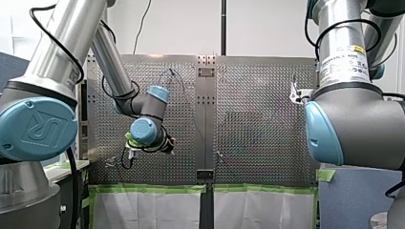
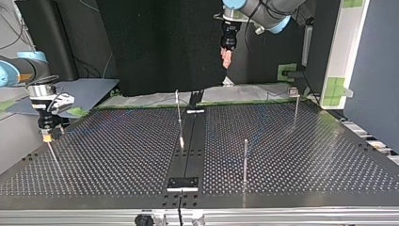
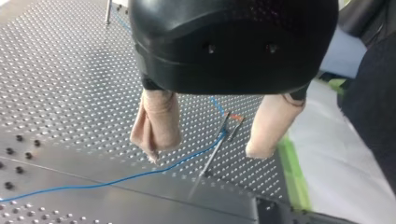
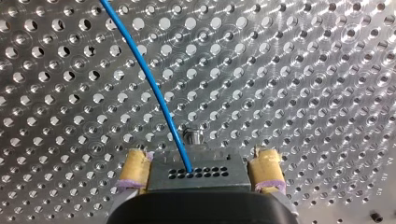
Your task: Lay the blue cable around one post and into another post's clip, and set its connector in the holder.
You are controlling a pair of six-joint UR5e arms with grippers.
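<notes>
The blue cable (image 4: pixel 154 93) runs over the perforated table and ends in a black connector block (image 4: pixel 198 173). My right gripper (image 4: pixel 201 157) stands open, one yellow-padded finger (image 4: pixel 134 169) on each side of that block, with a thin gap showing at one pad. In the top view this right gripper (image 2: pixel 47 135) is low at the table's left edge. My left gripper (image 3: pixel 204 154) hangs open and empty, its beige pads (image 3: pixel 156 123) well above the table. Below it the cable (image 3: pixel 116 179) passes through the clip of a thin post (image 3: pixel 227 127). The left gripper (image 2: pixel 227 57) is raised behind the table's far edge.
Four thin posts stand on the table: one near the centre seam (image 2: pixel 179 117), one nearer the camera (image 2: pixel 245 160), one at the far right (image 2: pixel 295 108) and one at the left under the right gripper. A black plate (image 2: pixel 183 183) lies on the seam at the near edge. Green tape (image 3: pixel 292 172) lines the table's edge.
</notes>
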